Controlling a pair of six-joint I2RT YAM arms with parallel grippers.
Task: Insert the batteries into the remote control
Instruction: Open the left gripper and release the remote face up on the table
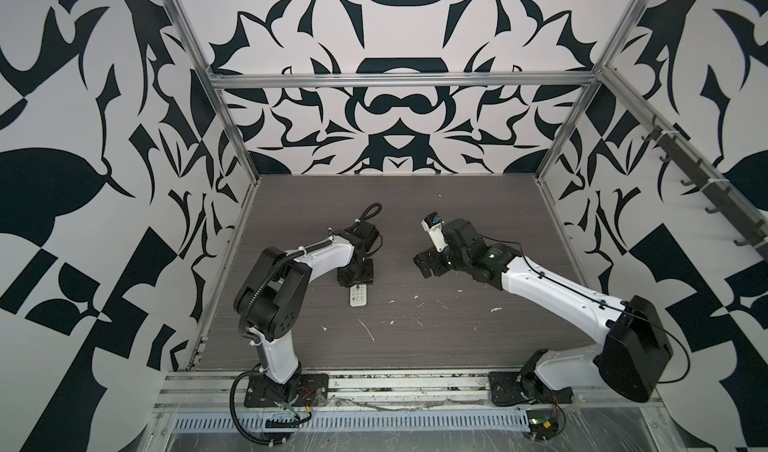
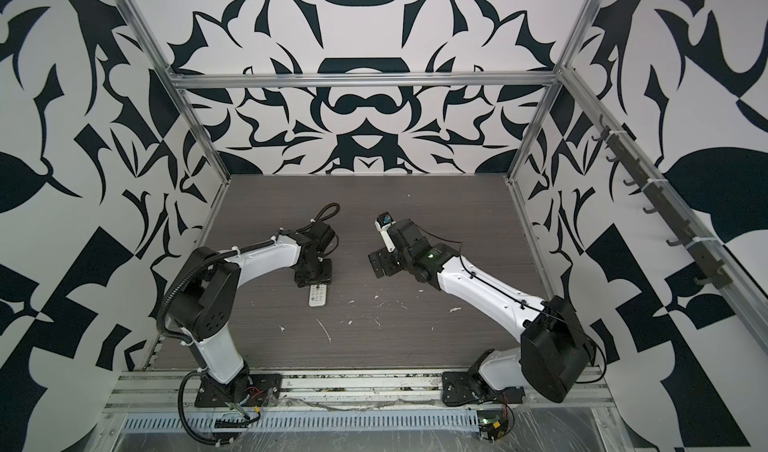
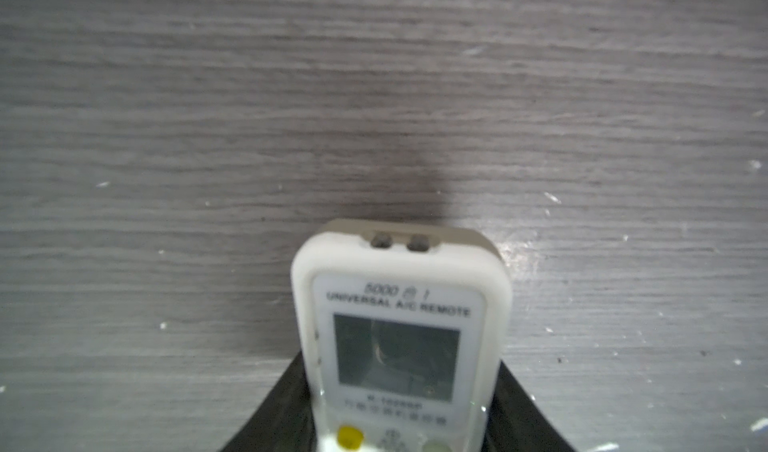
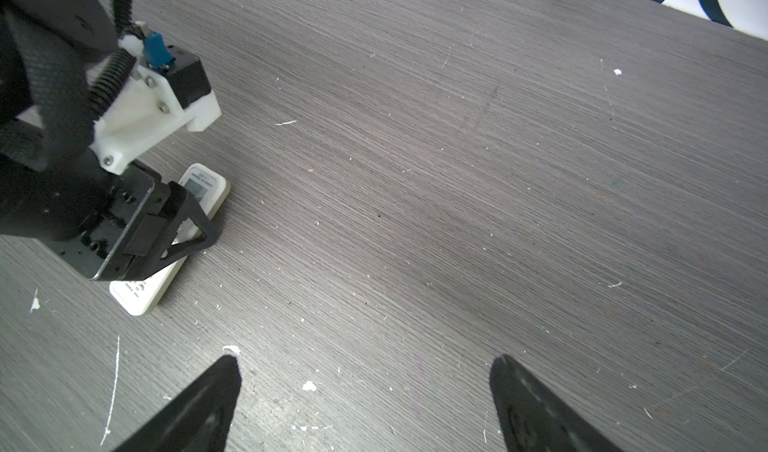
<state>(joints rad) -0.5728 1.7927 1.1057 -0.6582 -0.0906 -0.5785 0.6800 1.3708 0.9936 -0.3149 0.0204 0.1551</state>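
Found remote [image 1: 358, 298] lying flat, screen up, on grey table [image 4: 457, 180], left of centre in both top views. Found left gripper [image 1: 356, 283] clamped across its long sides, a finger [image 3: 286, 408] against each edge. Found right gripper [image 4: 365, 362] spread wide, empty, hovering above table, well apart from remote

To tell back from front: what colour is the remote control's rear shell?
Beige: the rear shell of the remote control, best in left wrist view.
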